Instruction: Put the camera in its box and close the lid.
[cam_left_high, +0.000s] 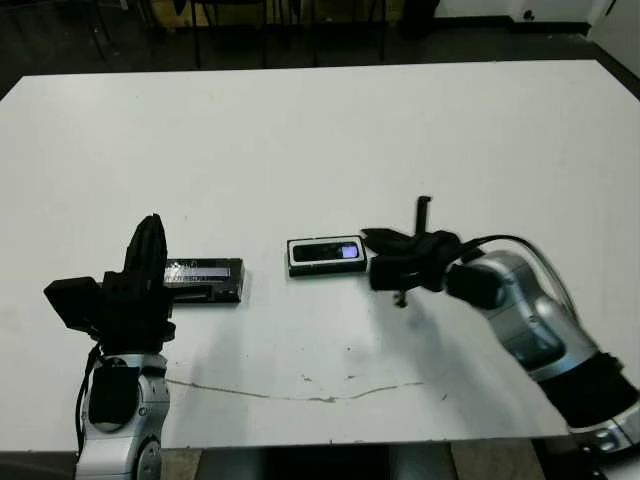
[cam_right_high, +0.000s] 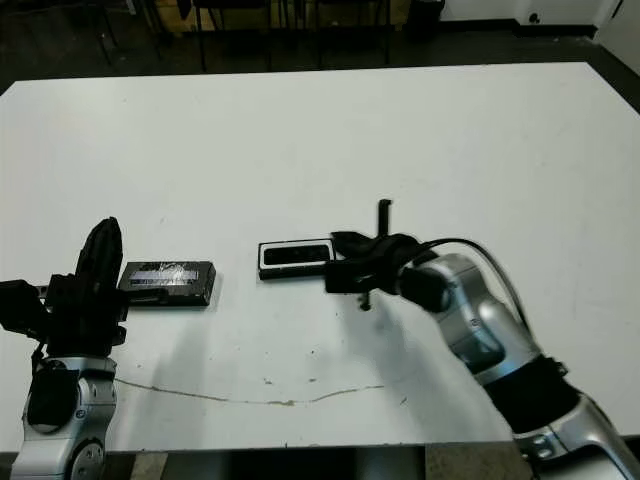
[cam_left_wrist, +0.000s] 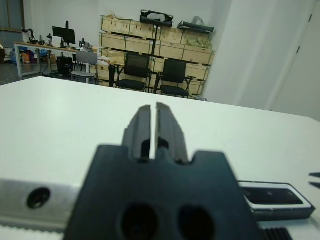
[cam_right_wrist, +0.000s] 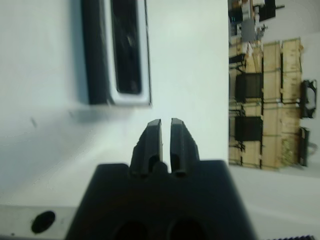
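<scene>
**Camera lies in its box, lid apart on the desk**

The camera (cam_left_high: 326, 251) is already inside the box (cam_left_high: 327, 269), near the middle of the white desk (cam_left_high: 330, 140). Its small bluish-purple screen faces up, at the end toward the right arm.

The desk is the largest thing here; a thin dark line runs across its near part.

The right arm comes in from the right side. The right pincer (cam_left_high: 372, 239) points at the box and stops just beside its right end, without touching it as far as I can see. In the right wrist view its two black fingers (cam_right_wrist: 151, 140) stand almost together, with only a narrow slit between them, and they grip nothing.

The left arm stands upright at the left near edge of the desk. The left pincer (cam_left_high: 152, 228) is also closed on nothing (in the left wrist view the fingers (cam_left_wrist: 141, 129) nearly meet).

The lid (cam_left_high: 206, 279) lies flat on the desk, just beside the left pincer and partly behind it, well apart from the box. Its shiny pale strip faces up.

The box is open, with the white lining visible around the camera.
</scene>
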